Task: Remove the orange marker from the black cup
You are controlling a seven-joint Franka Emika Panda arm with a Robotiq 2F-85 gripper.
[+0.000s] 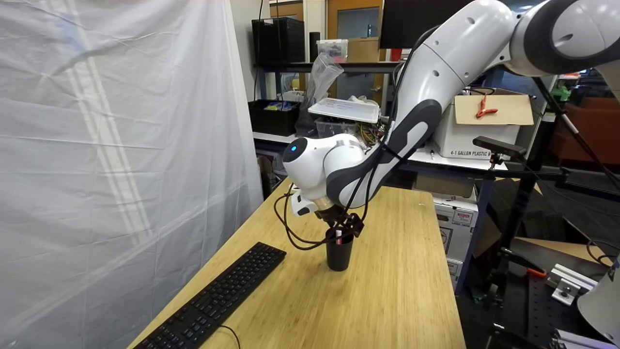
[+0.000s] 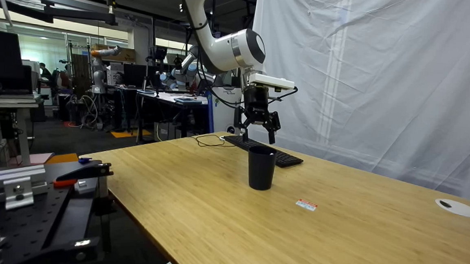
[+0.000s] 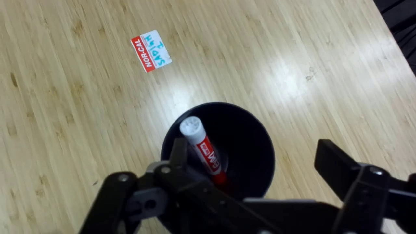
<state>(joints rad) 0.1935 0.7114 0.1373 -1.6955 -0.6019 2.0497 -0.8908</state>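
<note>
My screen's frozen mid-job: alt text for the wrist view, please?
A red-and-white marker leans inside a black cup, white end up. The tool is open: in the picture, one jaw overlaps the cup's left edge, the other stands right of it. Near the top, a NOR-CAL label lies on the wooden table.

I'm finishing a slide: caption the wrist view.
Open gripper near a black cup on a wooden table, red-and-white marker tilted inside, white end up.

Wooden table [image 2: 191, 182], upright black cup [image 2: 261, 170], keyboard [image 1: 221, 295] lying nearby, flat label [image 3: 151, 51], and there, well apart, a white disc [image 2: 461, 208]
</note>
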